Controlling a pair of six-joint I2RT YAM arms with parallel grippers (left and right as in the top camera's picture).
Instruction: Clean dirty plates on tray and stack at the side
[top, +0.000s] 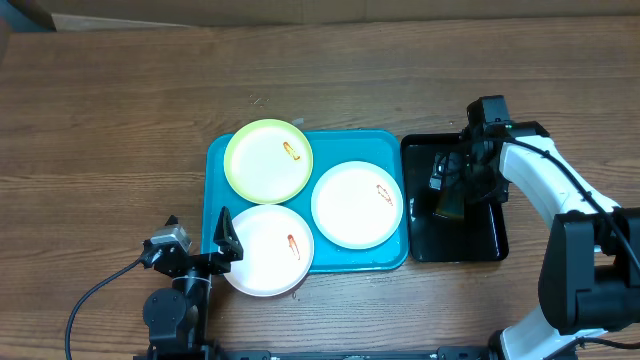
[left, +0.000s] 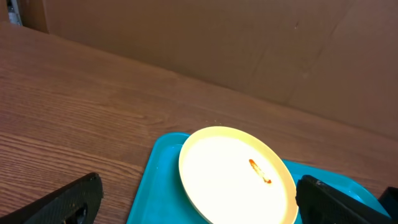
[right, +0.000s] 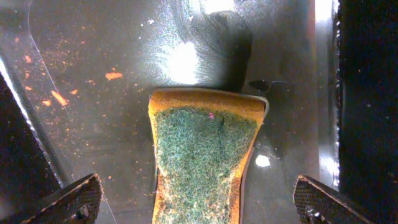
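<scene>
a robot lab bench: wood-grain table (top: 100, 120) walled by plain cardboard (left: 249, 50), cabled arm (top: 540, 170).

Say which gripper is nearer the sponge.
Right. The right gripper hangs just above the sponge on the black tray; the left gripper is far off, by the near-left corner of the blue tray.

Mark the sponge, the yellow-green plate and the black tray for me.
sponge (right: 202, 155): right wrist view, middle of its green scrub face.
yellow-green plate (top: 262, 165): overhead view, bare centre beside the smear.
black tray (top: 455, 243): overhead view, bare floor near its lower edge.
</scene>
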